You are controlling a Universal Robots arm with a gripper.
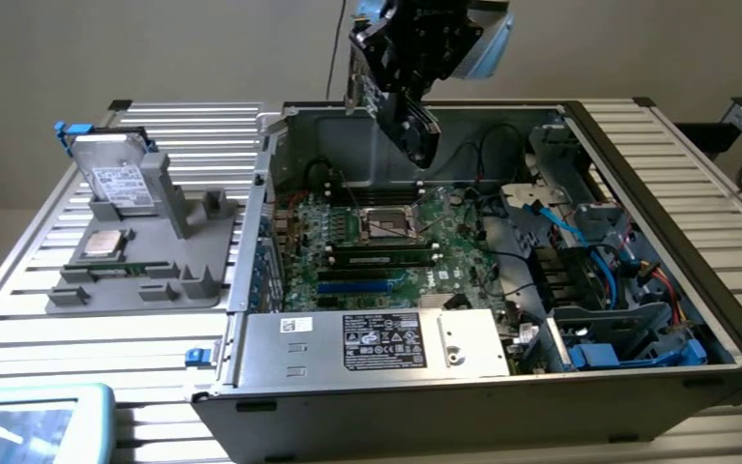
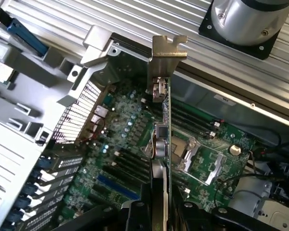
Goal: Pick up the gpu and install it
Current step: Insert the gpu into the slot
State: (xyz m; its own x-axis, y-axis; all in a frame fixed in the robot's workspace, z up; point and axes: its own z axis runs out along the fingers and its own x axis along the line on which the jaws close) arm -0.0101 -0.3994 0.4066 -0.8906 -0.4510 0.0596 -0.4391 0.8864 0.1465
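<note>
I have the gripper point(image 1: 404, 82) clamped on the gpu point(image 1: 419, 135), which hangs in the air above the open computer case point(image 1: 680, 193), over the far part of the motherboard point(image 1: 385, 261). On the wrist view the card sits edge-on between the 2 fingers point(image 2: 135, 211), its silvery bracket point(image 2: 167, 48) at the end farthest from them.

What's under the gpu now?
The thin gpu with silvery bracket hangs edge-on above the green motherboard, beside its metal CPU socket. The strip directly beneath the card's edge is hidden.
</note>
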